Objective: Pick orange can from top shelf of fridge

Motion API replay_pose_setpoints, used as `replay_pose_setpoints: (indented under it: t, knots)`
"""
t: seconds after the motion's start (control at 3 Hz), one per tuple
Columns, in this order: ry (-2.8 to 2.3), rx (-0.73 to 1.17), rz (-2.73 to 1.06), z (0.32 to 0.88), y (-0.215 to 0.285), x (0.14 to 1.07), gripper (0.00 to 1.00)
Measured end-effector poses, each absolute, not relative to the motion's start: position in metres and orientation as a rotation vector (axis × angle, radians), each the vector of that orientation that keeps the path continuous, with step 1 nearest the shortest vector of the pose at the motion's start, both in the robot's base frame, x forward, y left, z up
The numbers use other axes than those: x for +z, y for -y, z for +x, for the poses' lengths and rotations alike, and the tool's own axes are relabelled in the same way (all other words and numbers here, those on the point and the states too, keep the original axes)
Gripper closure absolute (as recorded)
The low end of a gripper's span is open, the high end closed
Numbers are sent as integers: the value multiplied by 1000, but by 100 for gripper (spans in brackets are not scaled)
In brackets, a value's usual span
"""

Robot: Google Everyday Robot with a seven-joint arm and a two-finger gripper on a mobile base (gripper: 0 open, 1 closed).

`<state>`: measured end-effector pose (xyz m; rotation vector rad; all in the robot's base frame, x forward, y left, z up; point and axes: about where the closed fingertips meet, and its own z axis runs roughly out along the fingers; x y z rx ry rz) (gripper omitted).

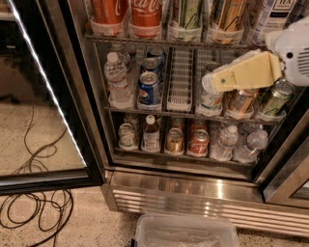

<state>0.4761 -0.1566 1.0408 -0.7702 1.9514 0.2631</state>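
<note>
Stainless steel and wire racks fill most of the frame. The fridge [193, 195] is seen with its black-framed glass door [43, 120] swung open at the left. An LED strip [49, 91] runs diagonally down the door's edge.

The top shelf [159, 42] is set along the upper edge of the frame and carries a row of clear cup-like holders. Two red Coca-Cola cans [145, 14] are held at its left, a green can [186, 17] near the middle and a white can [273, 17] at the upper right.

A white arm [295, 53] enters from the right edge. Its cream hand [215, 82] is held in front of the middle rack at centre right, pointed left and slightly down. Whether the hand is apart or together cannot be told. Nothing is seen to be gripped by it.

A clear plastic tub [186, 230] is seen at the bottom centre. A dark cable [29, 212] is looped on the speckled floor at the lower left.

The orange can [228, 14] is seated in a holder on the top shelf, upper right of centre, between the green can and the white can. It stands upright with its long axis vertical. Its base points down into the holder and its top is cut off by the upper edge of the frame. It lies above the hand and apart from it.
</note>
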Motion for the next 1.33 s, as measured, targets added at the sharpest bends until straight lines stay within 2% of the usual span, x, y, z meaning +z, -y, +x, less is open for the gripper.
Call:
replay_pose_setpoints:
  t: [0.33,0.67,1.33]
  knots:
    - [-1928,331,-605,477,143,1016,0]
    - [-1885,321,-533,487,145,1027,0]
    - [-1843,319,-522,498,138,1032,0]
